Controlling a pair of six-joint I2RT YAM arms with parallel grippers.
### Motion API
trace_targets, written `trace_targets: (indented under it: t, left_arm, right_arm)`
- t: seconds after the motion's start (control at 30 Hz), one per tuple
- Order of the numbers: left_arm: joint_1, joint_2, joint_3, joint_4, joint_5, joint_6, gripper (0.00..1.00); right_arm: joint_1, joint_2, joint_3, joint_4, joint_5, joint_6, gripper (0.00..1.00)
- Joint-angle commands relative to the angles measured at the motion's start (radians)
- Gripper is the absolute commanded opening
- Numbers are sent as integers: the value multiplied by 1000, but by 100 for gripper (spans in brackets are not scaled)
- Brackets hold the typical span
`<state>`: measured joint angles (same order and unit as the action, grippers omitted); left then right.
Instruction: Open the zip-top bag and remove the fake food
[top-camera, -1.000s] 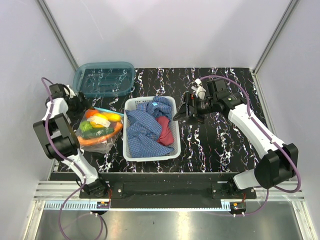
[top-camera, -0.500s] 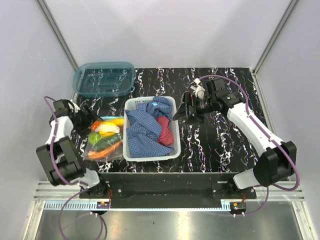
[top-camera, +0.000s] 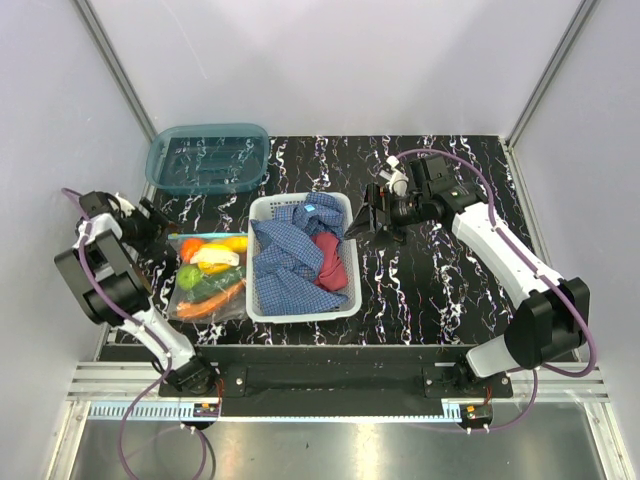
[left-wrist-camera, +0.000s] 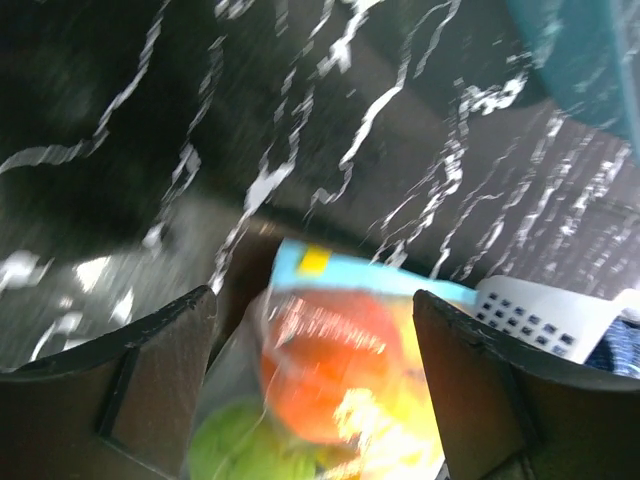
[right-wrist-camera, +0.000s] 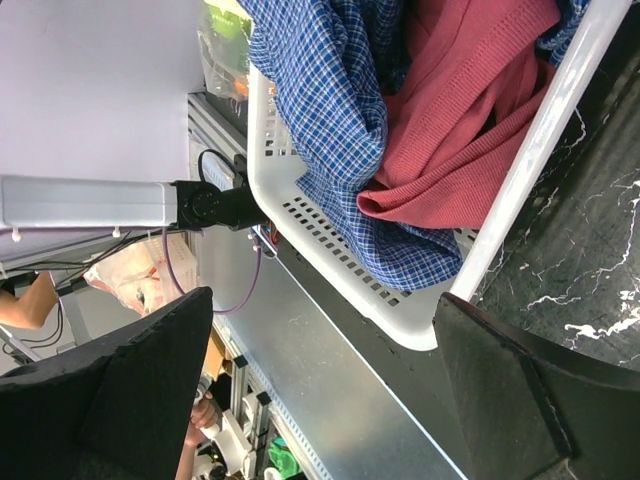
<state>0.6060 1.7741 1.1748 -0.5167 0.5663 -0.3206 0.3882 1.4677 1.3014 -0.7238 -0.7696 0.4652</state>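
Observation:
The zip-top bag (top-camera: 209, 276) lies flat on the black marbled table, left of the white basket, with its teal zip strip (top-camera: 205, 237) at the far end. Inside it I see the fake food: orange (top-camera: 190, 249), yellow (top-camera: 232, 243) and green (top-camera: 213, 280) pieces. My left gripper (top-camera: 152, 222) is open and empty, just left of the zip end. In the blurred left wrist view the strip (left-wrist-camera: 370, 272) and an orange piece (left-wrist-camera: 325, 365) show between my open fingers (left-wrist-camera: 150, 385). My right gripper (top-camera: 372, 222) is open and empty, by the basket's right rim.
The white basket (top-camera: 262, 300) holds a blue plaid cloth (top-camera: 285, 255) and a red cloth (top-camera: 332, 258); both cloths show in the right wrist view (right-wrist-camera: 330, 110). A rigid teal bin (top-camera: 208, 157) stands at the back left. The table's left edge is close to my left gripper.
The bag, tilted a second ago, now lies flat on the table. My left gripper has let it go and drawn back to the left. The right arm barely moved.

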Motion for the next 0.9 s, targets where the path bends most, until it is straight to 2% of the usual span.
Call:
trace_targets:
  t: [0.0, 0.27, 0.37, 0.4, 0.47, 0.5, 0.53, 0.57, 0.6, 0.63, 0.87]
  left_arm:
    - [5, 65, 91, 55, 167, 29, 80]
    - [5, 123, 52, 151, 231, -4, 81]
    - [5, 146, 51, 188, 268, -38, 65]
    - [3, 151, 48, 207, 282, -49, 51]
    - [5, 136, 28, 230, 294, -72, 39]
    - [5, 113, 25, 240, 294, -75, 28]
    - [3, 107, 20, 244, 303, -75, 24]
    - [5, 99, 22, 244, 307, -78, 17]
    - [5, 87, 20, 244, 308, -86, 5]
    - [2, 81, 20, 247, 311, -100, 0]
    - [-20, -45, -9, 270, 314, -143, 0]
  right_arm:
    - [8, 0, 50, 14, -20, -25, 100]
    - [8, 20, 98, 11, -5, -16, 100]
    - [8, 17, 104, 11, 3, -7, 100]
    - [8, 20, 110, 14, 6, -7, 100]
    - [8, 36, 122, 14, 18, -8, 98]
    - [8, 43, 137, 15, 23, -8, 96]
    - [8, 58, 147, 18, 32, -8, 95]
    - [8, 69, 171, 23, 36, -8, 94]
    - [8, 78, 186, 23, 47, -10, 93]
    - [8, 97, 202, 24, 53, -8, 92]
    - [20, 187, 357, 63, 96, 23, 89]
